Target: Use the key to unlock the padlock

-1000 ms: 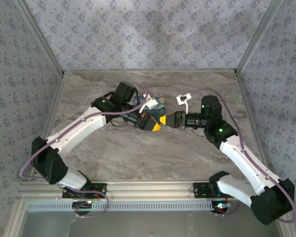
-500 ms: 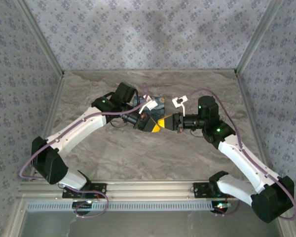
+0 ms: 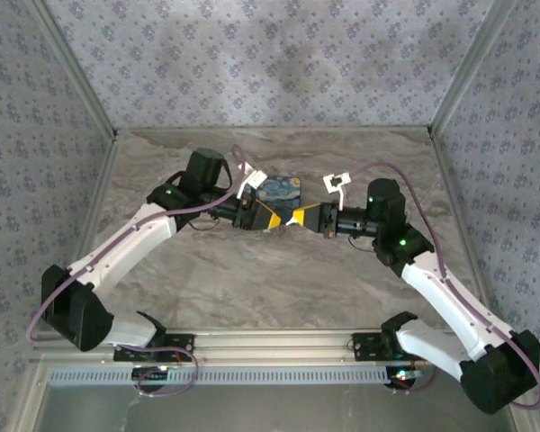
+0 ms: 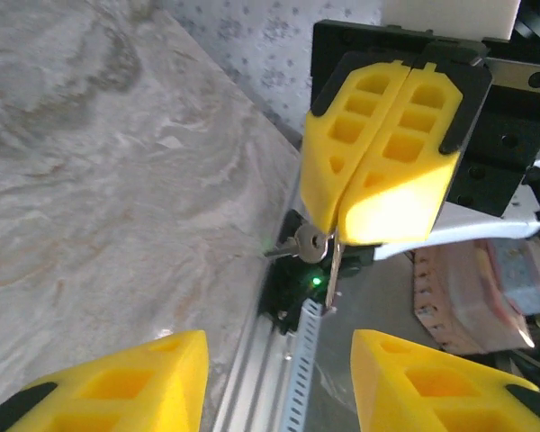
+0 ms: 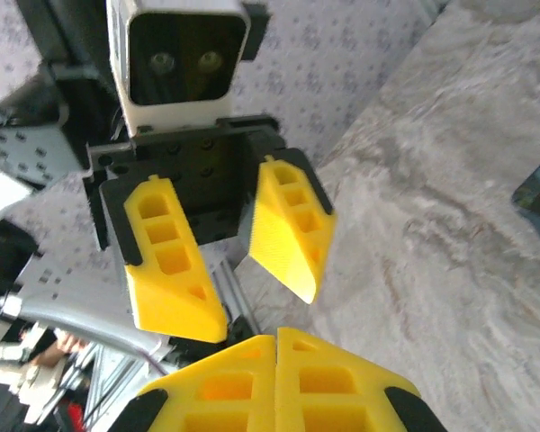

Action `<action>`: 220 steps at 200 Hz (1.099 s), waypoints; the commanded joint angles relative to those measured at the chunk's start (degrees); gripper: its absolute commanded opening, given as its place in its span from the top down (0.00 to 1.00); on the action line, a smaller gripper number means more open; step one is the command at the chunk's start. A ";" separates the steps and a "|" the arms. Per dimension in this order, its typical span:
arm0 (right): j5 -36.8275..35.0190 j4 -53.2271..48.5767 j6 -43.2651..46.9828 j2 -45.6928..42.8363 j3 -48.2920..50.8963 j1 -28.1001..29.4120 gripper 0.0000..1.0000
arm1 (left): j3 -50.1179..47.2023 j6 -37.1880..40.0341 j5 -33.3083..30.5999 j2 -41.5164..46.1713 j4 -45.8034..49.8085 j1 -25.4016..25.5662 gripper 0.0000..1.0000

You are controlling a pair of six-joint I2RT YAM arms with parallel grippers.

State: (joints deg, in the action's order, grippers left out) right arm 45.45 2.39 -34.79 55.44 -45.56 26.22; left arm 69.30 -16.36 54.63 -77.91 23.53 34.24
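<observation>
key: small, silvery metal, round head, dangling at the fingertips | right gripper: yellow fingers pressed together, pinching the key above the marbled table | left gripper: fingers parted, nothing between them, facing the right gripper, tips near | box: starry-night print, lying just behind both.

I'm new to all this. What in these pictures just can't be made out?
The padlock: I cannot tell where it lies; in the top view the left gripper and right gripper crowd the spot beside the box.
The key: left wrist view, part of it pinched between the right gripper's shut fingers, its teeth too small to read.
The box: top view, its near corner hidden behind the left gripper.
</observation>
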 commanded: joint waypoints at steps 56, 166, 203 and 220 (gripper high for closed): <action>-18.25 22.48 -12.95 -2.21 7.29 2.52 1.00 | -14.75 -23.05 -14.64 8.09 -36.93 0.07 0.38; -28.29 35.20 -16.08 1.17 9.24 8.85 1.00 | -16.74 -34.23 -13.98 3.59 -58.84 4.48 0.54; -29.10 35.93 -16.26 0.91 9.60 8.89 1.00 | -16.34 -32.97 -13.89 3.61 -57.64 4.93 0.75; -28.80 36.01 -16.53 1.05 9.91 8.94 1.00 | -16.22 -32.61 -13.89 3.60 -57.51 5.00 0.83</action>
State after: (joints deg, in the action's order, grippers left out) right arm 18.09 35.97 -50.39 56.75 -36.34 34.72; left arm 51.94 -50.06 39.75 -74.35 -31.64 38.81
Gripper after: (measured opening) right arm 0.064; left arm 0.209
